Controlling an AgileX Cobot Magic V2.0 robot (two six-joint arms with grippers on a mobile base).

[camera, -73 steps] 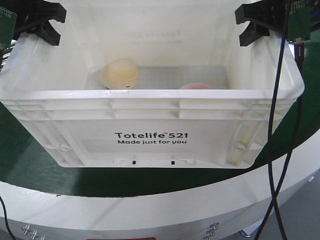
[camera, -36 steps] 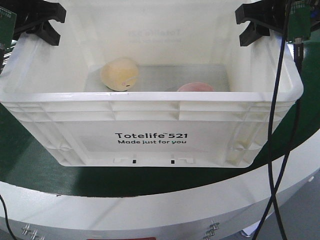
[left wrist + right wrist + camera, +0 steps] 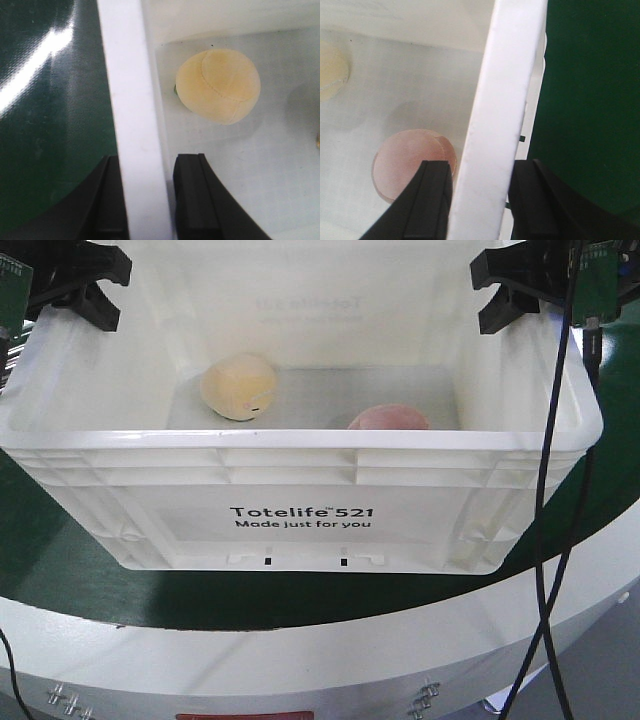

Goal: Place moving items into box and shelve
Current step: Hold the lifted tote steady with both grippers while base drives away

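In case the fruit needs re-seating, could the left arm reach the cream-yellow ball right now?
Probably not as it stands: the left gripper is shut on the crate's side wall, one finger either side. The cream-yellow ball lies uncovered on the crate floor, so releasing first should open the way.

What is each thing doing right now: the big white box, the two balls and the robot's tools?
crate: upright, open on top, gripped at both side walls.
cream-yellow ball: loose on the crate floor, towards the left wall.
pinkish ball: loose on the crate floor, partly hidden by the front rim.
left tool: shut on the crate's left wall.
right tool: shut on the crate's right wall.
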